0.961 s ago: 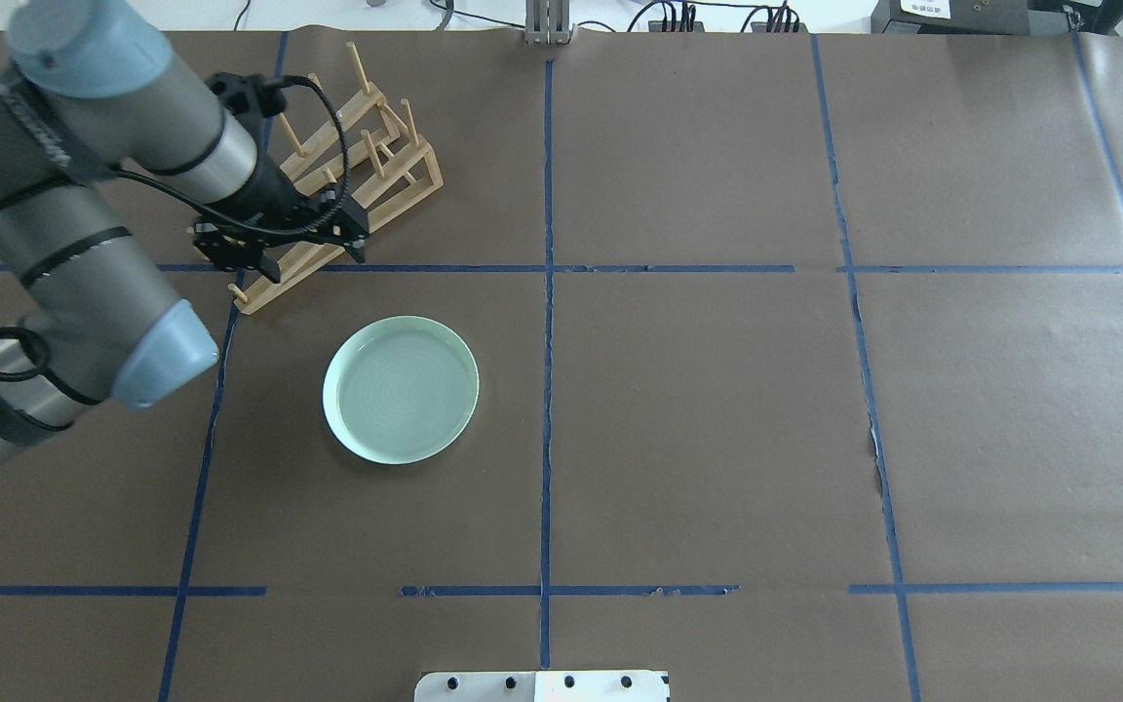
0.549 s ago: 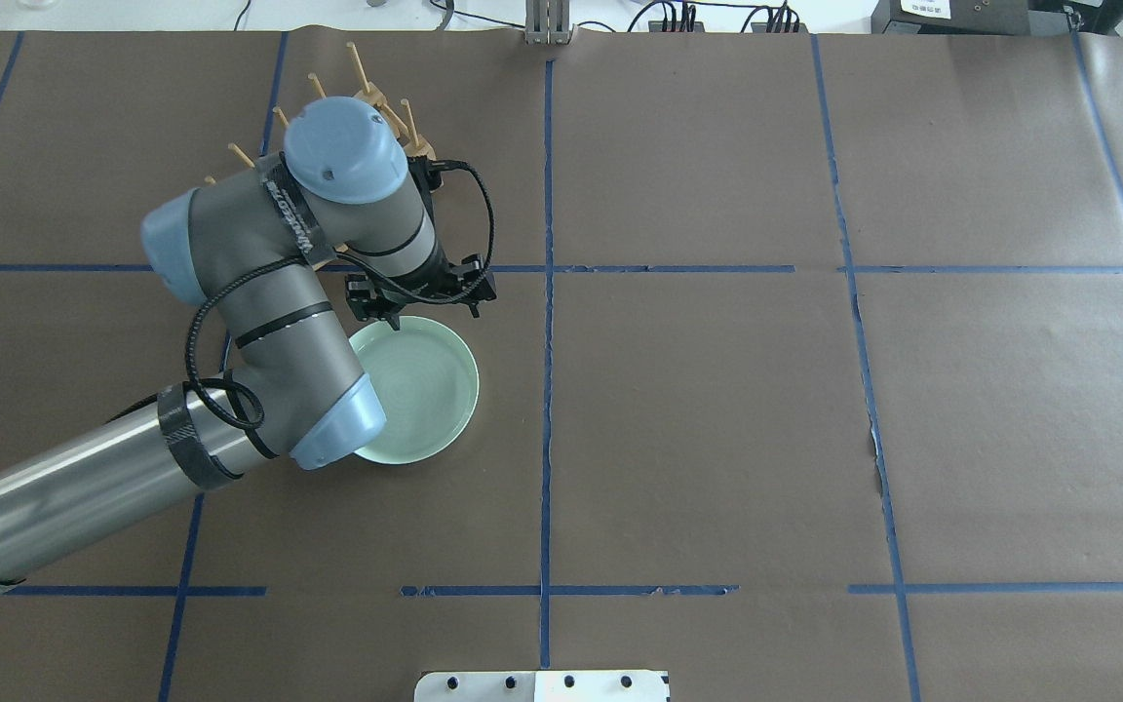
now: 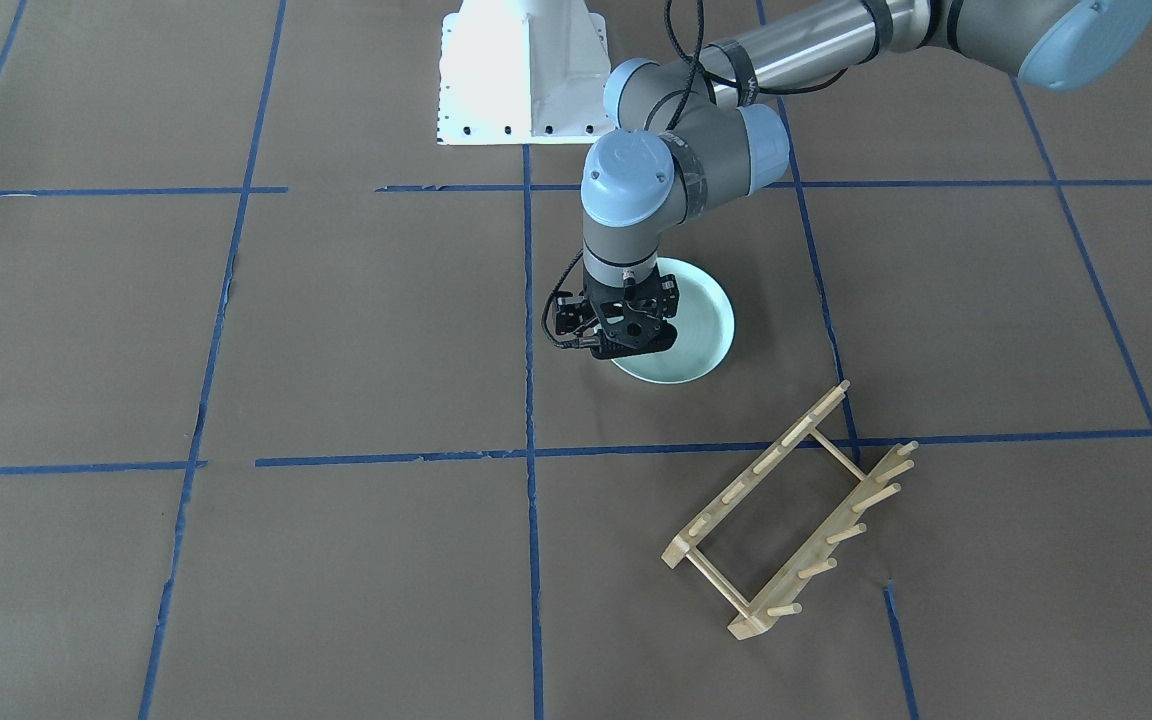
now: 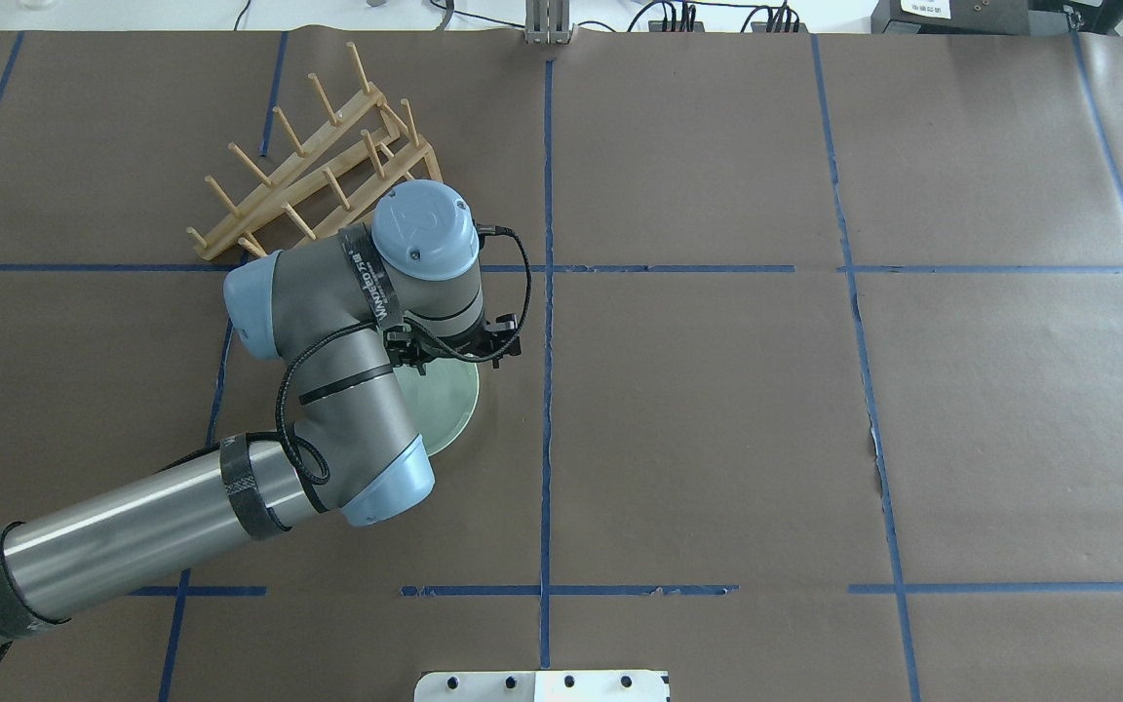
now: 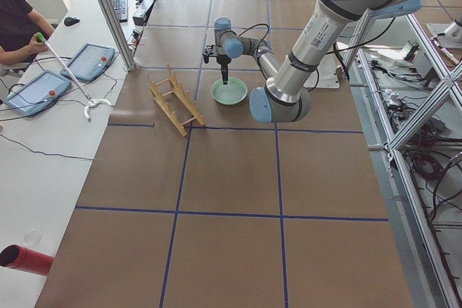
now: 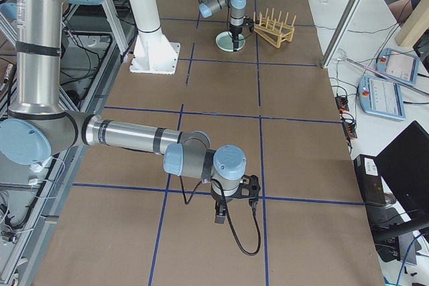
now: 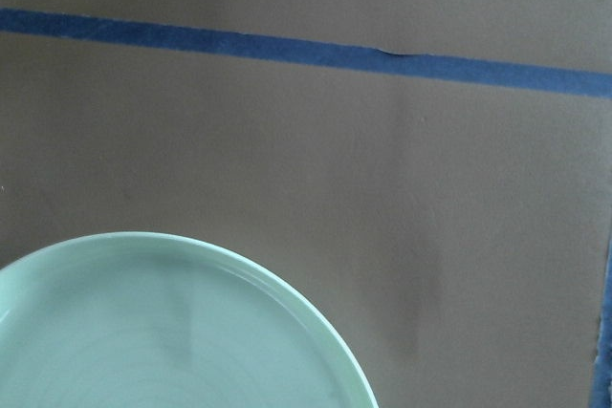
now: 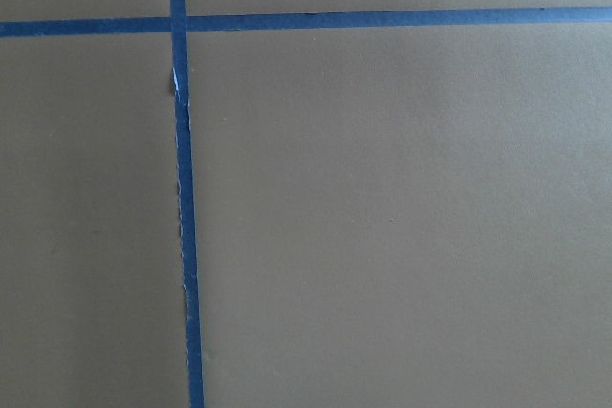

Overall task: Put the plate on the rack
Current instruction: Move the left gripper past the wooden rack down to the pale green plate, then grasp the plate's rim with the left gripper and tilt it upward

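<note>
The plate (image 3: 708, 318) lies flat on the worktop (image 3: 336, 330), apart from the rack (image 3: 796, 510). The left gripper (image 3: 628, 345) hangs over its rim; whether that gripper or the right gripper (image 6: 220, 219) is clenched, I cannot tell.

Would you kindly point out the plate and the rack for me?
plate (image 3: 704, 322), exterior front-facing view, on the bare inner surface right of the arm.
rack (image 3: 748, 478), exterior front-facing view, midway along the rail nearer the plate.
</note>
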Controlling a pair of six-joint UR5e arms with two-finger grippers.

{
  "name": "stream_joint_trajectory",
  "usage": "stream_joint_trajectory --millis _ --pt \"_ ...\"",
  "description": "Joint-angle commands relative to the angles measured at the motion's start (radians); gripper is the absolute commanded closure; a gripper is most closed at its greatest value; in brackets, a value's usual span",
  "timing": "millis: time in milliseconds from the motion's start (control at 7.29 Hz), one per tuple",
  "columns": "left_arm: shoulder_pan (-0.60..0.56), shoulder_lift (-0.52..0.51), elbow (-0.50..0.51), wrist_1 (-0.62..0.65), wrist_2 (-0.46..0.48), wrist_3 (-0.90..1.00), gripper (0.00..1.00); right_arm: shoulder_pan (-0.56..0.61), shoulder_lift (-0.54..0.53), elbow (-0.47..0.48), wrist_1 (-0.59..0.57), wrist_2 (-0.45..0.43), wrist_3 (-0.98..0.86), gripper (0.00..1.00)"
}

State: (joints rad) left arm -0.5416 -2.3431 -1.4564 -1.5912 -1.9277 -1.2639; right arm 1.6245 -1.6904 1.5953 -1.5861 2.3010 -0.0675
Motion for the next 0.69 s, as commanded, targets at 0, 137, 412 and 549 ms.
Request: stream_joint_trajectory --millis 0,137,412,549 --pt "0.014 -0.008 0.002 0.007 -0.001 0.000 0.17 0.000 0.002 0.000 0.000 0.000 0.000 0.00" --pt "0.018 -0.007 0.001 0.005 -0.001 0.000 0.24 0.000 0.002 0.000 0.000 0.000 0.000 0.00" --pt "0.028 -0.002 0.001 0.007 -0.001 0.000 0.42 0.000 0.002 0.000 0.000 0.000 0.000 0.00" --pt "0.029 -0.002 0.002 0.007 -0.001 0.000 0.43 0.000 0.000 0.000 0.000 0.000 0.000 0.00"
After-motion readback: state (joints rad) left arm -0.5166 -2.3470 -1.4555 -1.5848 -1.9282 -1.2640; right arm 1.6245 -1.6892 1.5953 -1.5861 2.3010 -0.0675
